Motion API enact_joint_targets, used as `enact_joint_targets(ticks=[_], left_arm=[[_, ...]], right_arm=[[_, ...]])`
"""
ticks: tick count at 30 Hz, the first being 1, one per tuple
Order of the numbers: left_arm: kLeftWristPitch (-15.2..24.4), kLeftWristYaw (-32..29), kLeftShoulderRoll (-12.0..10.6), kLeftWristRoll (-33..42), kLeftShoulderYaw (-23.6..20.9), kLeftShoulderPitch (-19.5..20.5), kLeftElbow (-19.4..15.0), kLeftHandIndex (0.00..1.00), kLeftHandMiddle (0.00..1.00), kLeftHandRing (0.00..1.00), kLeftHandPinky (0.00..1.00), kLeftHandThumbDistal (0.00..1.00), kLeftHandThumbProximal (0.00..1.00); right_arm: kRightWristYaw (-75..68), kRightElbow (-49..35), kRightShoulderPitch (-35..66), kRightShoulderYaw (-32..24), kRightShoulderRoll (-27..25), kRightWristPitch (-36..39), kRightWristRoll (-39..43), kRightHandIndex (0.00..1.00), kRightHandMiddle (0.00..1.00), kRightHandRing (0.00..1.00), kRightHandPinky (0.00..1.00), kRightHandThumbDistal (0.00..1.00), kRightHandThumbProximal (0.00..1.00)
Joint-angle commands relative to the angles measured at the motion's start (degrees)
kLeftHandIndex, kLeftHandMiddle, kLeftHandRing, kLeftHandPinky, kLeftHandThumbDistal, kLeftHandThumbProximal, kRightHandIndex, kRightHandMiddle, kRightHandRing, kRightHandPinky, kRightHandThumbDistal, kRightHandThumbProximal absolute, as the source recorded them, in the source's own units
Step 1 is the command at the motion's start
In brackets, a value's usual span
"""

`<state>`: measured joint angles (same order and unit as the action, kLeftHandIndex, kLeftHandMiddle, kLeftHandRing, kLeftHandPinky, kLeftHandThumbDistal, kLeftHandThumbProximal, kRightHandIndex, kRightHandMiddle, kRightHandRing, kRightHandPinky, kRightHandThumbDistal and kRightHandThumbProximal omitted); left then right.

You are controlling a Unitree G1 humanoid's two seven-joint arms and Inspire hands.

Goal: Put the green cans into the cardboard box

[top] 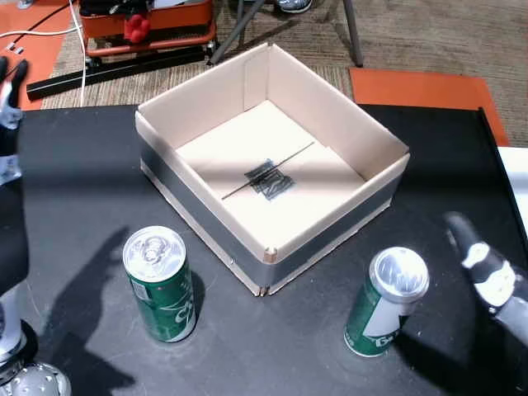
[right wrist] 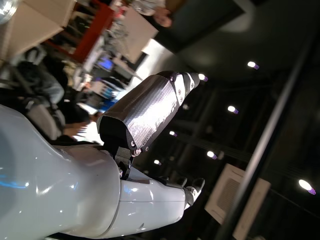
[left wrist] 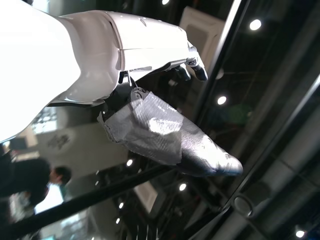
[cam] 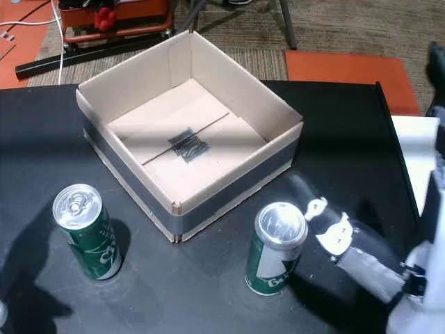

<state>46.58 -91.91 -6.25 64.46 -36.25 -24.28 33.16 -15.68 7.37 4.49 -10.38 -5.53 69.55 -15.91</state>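
The cardboard box (top: pixel 363 132) (cam: pixel 229 83) stands open and empty at the middle of the black table in both head views. One green can (top: pixel 162 289) (cam: pixel 88 240) stands upright in front of the box's left side. A second green can (top: pixel 384 304) (cam: pixel 274 249) stands upright near the box's right front wall. My right hand (top: pixel 491 276) (cam: pixel 344 240) (right wrist: pixel 145 115) is open just right of that can, its taped thumb reaching toward it without touching. My left hand (top: pixel 10 91) (left wrist: pixel 150 75) is open and raised at the far left, holding nothing.
An orange machine (top: pixel 148 25) and orange mats (cam: pixel 348 69) lie on the floor behind the table (top: pixel 82 165). A white surface (cam: pixel 410 153) adjoins the table's right edge. The wrist views show ceiling lights and people (left wrist: pixel 30 180) (right wrist: pixel 45 90) in the room.
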Motion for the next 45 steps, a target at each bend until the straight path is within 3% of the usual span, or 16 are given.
enact_joint_targets(ticks=[1,2,4,11,20,25,31,34,40,45], left_arm=[[1.83,1.41,-3.22,-0.83,-0.54,1.50,-2.39,1.00,0.97,0.90,0.88,1.00,0.71],[0.16,3.10,-3.43,-1.08,-0.11,2.57,-3.42,0.99,0.95,0.90,0.88,0.99,0.73],[-2.37,5.04,-3.29,-1.04,0.45,3.72,-4.78,0.97,0.94,0.90,0.89,0.96,0.73],[-6.96,5.97,-3.11,-0.53,0.39,4.70,-6.31,0.98,0.93,0.89,0.89,1.00,0.78],[-6.48,6.48,-3.46,-1.12,0.06,4.45,-5.86,0.95,0.92,0.89,0.87,1.00,0.78],[-6.04,6.99,-3.63,-1.46,0.10,4.24,-5.63,0.95,0.92,0.89,0.88,1.00,0.79],[-5.56,6.58,-3.48,-1.56,-0.06,3.83,-4.91,0.95,0.92,0.89,0.88,1.00,0.79],[-5.24,6.31,-3.43,-1.61,-0.09,3.70,-4.75,0.95,0.92,0.89,0.88,0.99,0.78],[-5.52,6.03,-3.18,-1.55,-0.15,3.63,-4.74,0.96,0.92,0.89,0.88,1.00,0.77],[-5.86,6.40,-3.02,-1.53,-0.28,3.54,-4.49,0.94,0.91,0.89,0.87,1.00,0.78]], right_arm=[[0.58,2.06,-0.97,1.10,-1.09,3.28,3.53,0.93,0.96,0.94,0.96,1.00,0.52],[1.21,3.04,-1.36,2.61,-1.73,4.47,6.84,0.89,0.94,0.92,0.96,1.00,0.68],[2.38,4.50,-1.91,5.60,-2.95,6.53,12.73,0.87,0.93,0.92,0.96,1.00,0.74],[7.63,7.26,-2.76,8.82,-5.52,9.95,22.58,0.88,0.95,0.91,0.97,1.00,0.69],[12.43,7.66,-2.99,7.95,-4.23,9.68,25.76,0.87,0.94,0.90,0.96,1.00,0.67],[13.76,7.06,-3.00,5.42,-2.15,7.72,24.11,0.84,0.92,0.89,0.96,1.00,0.71],[15.20,5.83,-2.37,5.30,-0.28,-0.23,22.35,0.83,0.90,0.87,0.93,1.00,0.58],[15.94,6.93,-2.94,4.65,-0.28,-4.31,19.82,0.83,0.91,0.89,0.94,1.00,0.59],[17.77,13.24,-5.81,4.54,-1.22,-6.25,17.43,0.85,0.95,0.95,0.97,1.00,0.58],[18.02,20.37,-8.37,4.50,-0.71,-5.40,16.92,0.86,0.96,0.97,1.00,1.00,0.65]])
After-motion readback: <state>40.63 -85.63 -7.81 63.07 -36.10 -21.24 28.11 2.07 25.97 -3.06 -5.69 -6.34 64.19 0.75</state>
